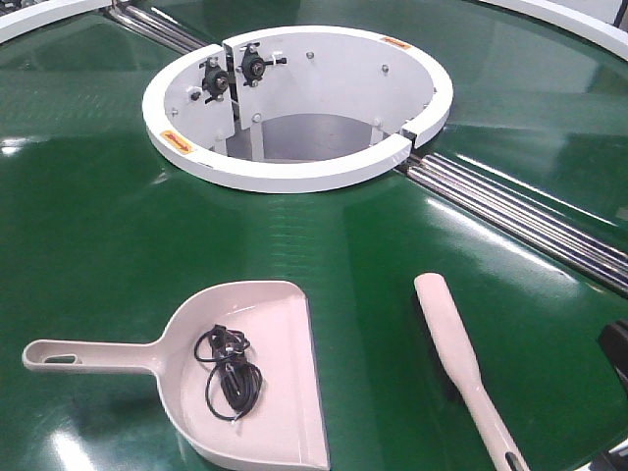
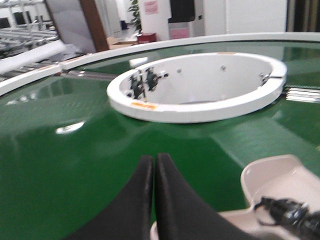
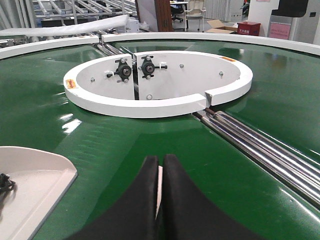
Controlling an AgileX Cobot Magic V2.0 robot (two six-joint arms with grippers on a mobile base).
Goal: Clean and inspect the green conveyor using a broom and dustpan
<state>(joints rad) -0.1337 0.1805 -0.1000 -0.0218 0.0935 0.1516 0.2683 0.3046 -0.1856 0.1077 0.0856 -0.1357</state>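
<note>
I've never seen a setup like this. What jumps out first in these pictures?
The huge glossy dark-green conveyor belt fills everything, with a white ring-shaped hub opening at its centre and shiny metal rollers running out to the right. Nearer the camera lie a pale beige-pink plastic dustpan holding a tangled black cord, and beside it, to the right, a matching long-handled hand broom.

No lettering can be read anywhere. Small orange-yellow stickers (image 1: pixel 179 140) sit on the white hub ring (image 1: pixel 294 175) of the green conveyor (image 1: pixel 98 245), their print too small; pink wall signs (image 2: pixel 151 6) behind the ring are blurred.
</note>
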